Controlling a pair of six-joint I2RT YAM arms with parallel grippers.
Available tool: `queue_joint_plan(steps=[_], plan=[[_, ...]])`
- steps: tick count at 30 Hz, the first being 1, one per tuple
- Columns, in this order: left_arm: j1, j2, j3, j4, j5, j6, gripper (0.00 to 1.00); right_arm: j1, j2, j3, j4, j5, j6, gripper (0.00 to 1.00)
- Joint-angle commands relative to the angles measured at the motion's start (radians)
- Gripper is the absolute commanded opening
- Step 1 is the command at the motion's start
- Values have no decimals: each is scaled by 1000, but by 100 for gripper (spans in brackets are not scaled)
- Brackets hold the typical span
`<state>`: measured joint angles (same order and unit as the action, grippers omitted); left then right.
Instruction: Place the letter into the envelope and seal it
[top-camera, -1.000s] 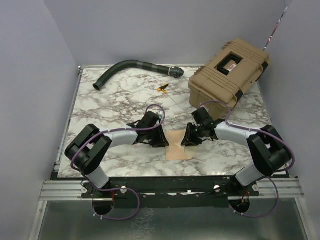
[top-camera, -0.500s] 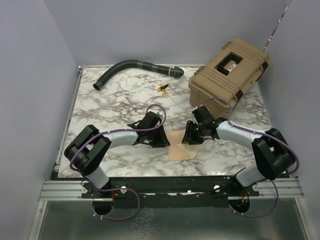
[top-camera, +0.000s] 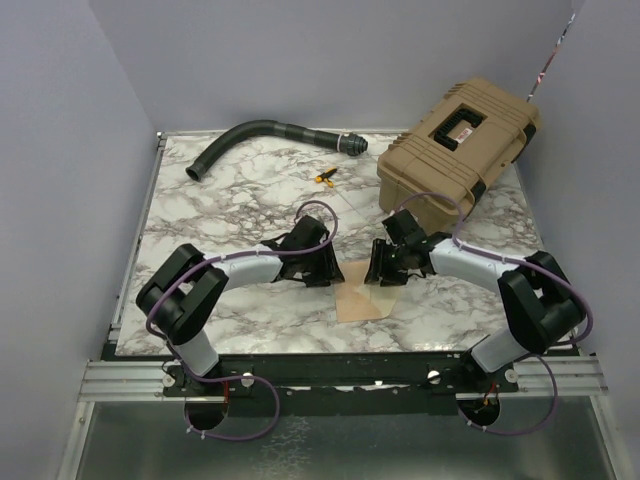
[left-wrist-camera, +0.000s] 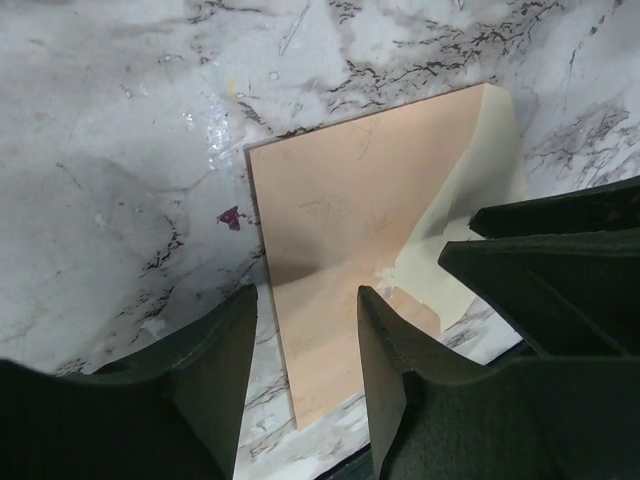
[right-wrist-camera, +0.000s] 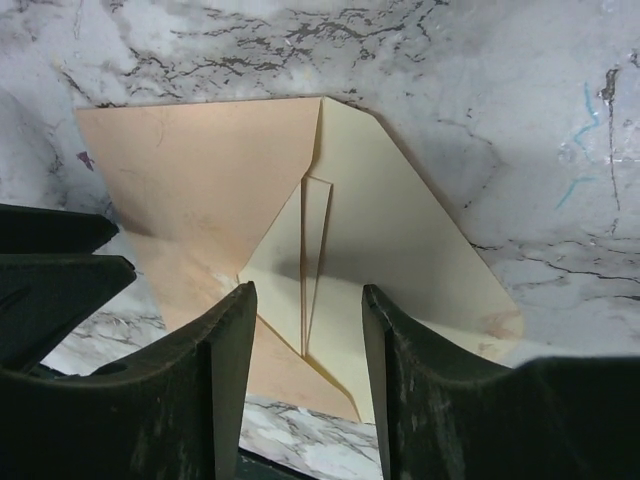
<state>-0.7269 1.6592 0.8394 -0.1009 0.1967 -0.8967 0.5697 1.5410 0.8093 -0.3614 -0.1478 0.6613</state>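
The peach envelope (top-camera: 360, 298) lies flat on the marble near the front edge, between my two grippers. In the right wrist view its triangular flap (right-wrist-camera: 410, 220) lies open, cream side up, beside the peach body (right-wrist-camera: 200, 170). Cream paper (right-wrist-camera: 285, 260) shows in the V-shaped mouth; whether it is the letter or the lining I cannot tell. My left gripper (left-wrist-camera: 307, 330) hangs open over the peach body (left-wrist-camera: 340, 210), holding nothing. My right gripper (right-wrist-camera: 307, 300) hangs open over the flap's fold, also with nothing in it. The two grippers (top-camera: 328, 268) (top-camera: 380, 268) face each other closely.
A tan hard case (top-camera: 458, 145) stands at the back right, close behind the right arm. A black hose (top-camera: 260, 135) curves along the back left, and a small yellow-orange item (top-camera: 325, 177) lies mid-table. Purple walls enclose the table on three sides.
Both grippers have opened wider and let the envelope go. The left gripper has drawn back a little toward the far side; the envelope lies where it was.
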Motion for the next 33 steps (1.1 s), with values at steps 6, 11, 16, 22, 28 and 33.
queue_joint_plan(steps=[6,11,16,22,28,33], plan=[[-2,96,18,-60,-72,-1,42,3,70,27,65,17,-8,35],[-1,123,26,-61,-51,10,42,3,94,20,102,-23,-19,28],[-2,136,48,-60,-36,25,42,4,100,12,174,-128,-34,23],[-2,130,51,-61,-41,27,41,4,97,5,177,-142,-27,23],[-1,75,43,-61,-77,34,41,3,-15,10,91,-59,-9,38],[-1,1,45,-61,-105,47,42,2,-112,19,11,-3,4,48]])
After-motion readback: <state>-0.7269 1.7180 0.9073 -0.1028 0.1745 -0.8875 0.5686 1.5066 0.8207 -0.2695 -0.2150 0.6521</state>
